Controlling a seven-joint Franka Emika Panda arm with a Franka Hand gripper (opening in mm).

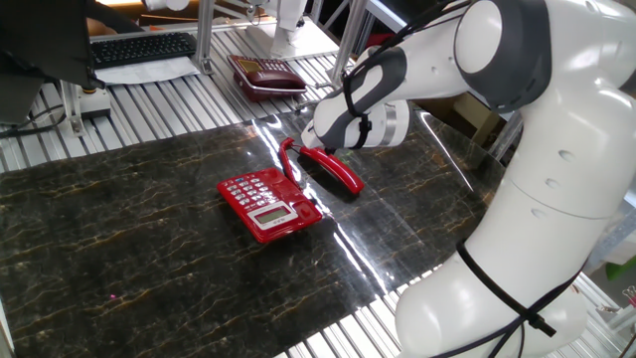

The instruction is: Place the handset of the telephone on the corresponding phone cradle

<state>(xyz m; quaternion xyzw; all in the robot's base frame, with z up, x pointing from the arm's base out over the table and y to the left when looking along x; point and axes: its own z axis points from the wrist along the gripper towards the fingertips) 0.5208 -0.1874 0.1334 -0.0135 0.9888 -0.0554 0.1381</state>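
Note:
The bright red handset [334, 170] lies flat on the dark marble mat, just right of the red telephone [268, 204], joined to it by a red cord [288, 157]. The phone cradle [302, 197] is the strip along the base's right side, and nothing lies in it. My gripper [326, 148] hangs right over the handset's far end, very close to it. The white hand hides the fingers, which are shut, so I cannot tell whether they touch the handset.
A dark maroon phone [266, 76] sits at the back on the slatted metal table. A black keyboard [144, 47] lies at the back left. My arm's large white body [537, 199] fills the right side. The mat's shiny edge [397, 283] runs front right.

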